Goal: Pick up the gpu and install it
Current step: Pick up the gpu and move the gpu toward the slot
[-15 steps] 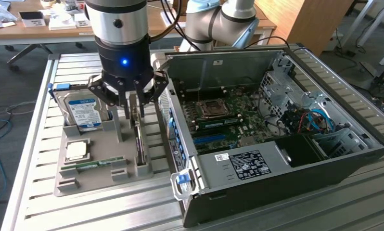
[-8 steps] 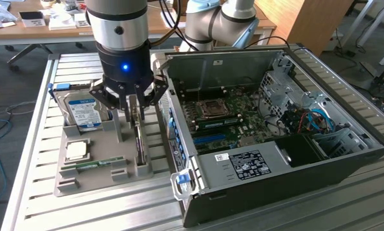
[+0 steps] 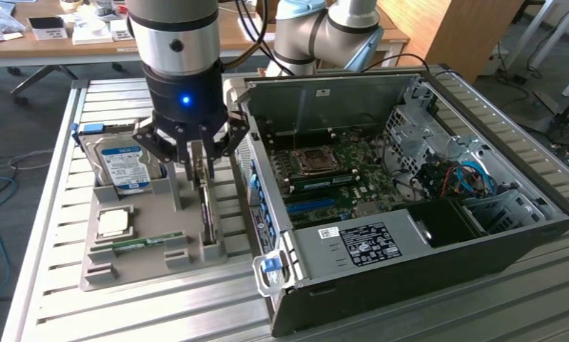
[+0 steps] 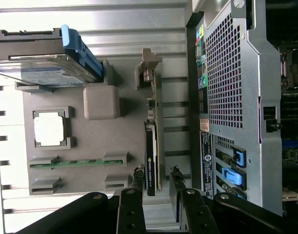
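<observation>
jaws down over the gpu (image 3: pixel 205 214) (image 4: pixel 151 156), a thin dark rectangular card standing on its edge in a slot of the grey plastic holder tray (image 3: pixel 151 267) (image 4: pixel 90 141), left-centre of the exterior frame

jaws part-open, one on either side of the card's end; wrist view shows a gap on both sides, so no grip on it

same tray: silver hard drive with blue-white label (image 3: pixel 122 167) (image 4: pixel 41 68) propped on edge, up-left of the card in the exterior frame; square silver processor chip (image 3: pixel 113 222) (image 4: pixel 49 130) lying flat and narrow green memory stick (image 3: pixel 137 244) (image 4: pixel 75 162) standing on its long edge

open black computer case (image 3: pixel 408 235) with green motherboard (image 3: pixel 351 178) just beside the tray, right half of the exterior frame, all on the slatted metal counter (image 3: pixel 37 271)
</observation>
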Robot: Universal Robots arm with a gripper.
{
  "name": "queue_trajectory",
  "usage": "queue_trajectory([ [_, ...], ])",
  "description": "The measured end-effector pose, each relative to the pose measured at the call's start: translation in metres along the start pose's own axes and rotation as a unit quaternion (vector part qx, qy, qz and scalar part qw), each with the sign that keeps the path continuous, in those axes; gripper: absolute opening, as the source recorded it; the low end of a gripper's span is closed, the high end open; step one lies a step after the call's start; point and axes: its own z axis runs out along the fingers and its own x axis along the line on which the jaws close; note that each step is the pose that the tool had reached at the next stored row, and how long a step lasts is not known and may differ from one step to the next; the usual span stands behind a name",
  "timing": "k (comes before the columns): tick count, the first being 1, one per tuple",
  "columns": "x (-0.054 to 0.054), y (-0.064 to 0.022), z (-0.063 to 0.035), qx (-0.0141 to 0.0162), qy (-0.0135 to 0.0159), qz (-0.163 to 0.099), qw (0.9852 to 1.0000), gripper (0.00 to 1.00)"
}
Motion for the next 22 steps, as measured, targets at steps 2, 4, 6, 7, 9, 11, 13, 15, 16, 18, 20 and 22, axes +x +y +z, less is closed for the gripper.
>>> queue_trajectory([
  [2,0.0001,-0.0001,0.001,0.0001,0.0001,0.0,1.0,0.36],
  [4,0.0001,-0.0001,0.0021,0.0001,0.0001,0.0,1.0,0.36],
  [6,0.0001,-0.0002,0.0029,0.0001,0.0001,0.0,1.0,0.36],
  [7,0.0001,-0.0002,0.0031,0.0001,0.0001,0.0,1.0,0.36],
  [9,0.0002,-0.0001,0.0035,-0.0004,0.0002,0.0,1.0,0.36],
  [11,0.0001,-0.0002,0.0036,-0.0006,0.0002,0.0,1.0,0.36],
  [13,0.0001,-0.0002,0.0038,-0.0011,0.0002,0.0,1.0,0.36],
  [15,0.0001,-0.0001,0.004,-0.0016,0.0002,0.0,1.0,0.36],
  [16,0.0001,-0.0002,0.004,-0.0019,0.0002,0.0,1.0,0.36],
  [18,0.0001,-0.0002,0.0041,-0.0022,0.0003,0.0,1.0,0.36],
  [20,0.0001,-0.0002,0.0042,-0.0026,0.0003,0.0,1.0,0.36],
  [22,0.0002,-0.0002,0.0048,-0.003,0.0003,0.0,1.0,0.36],
])
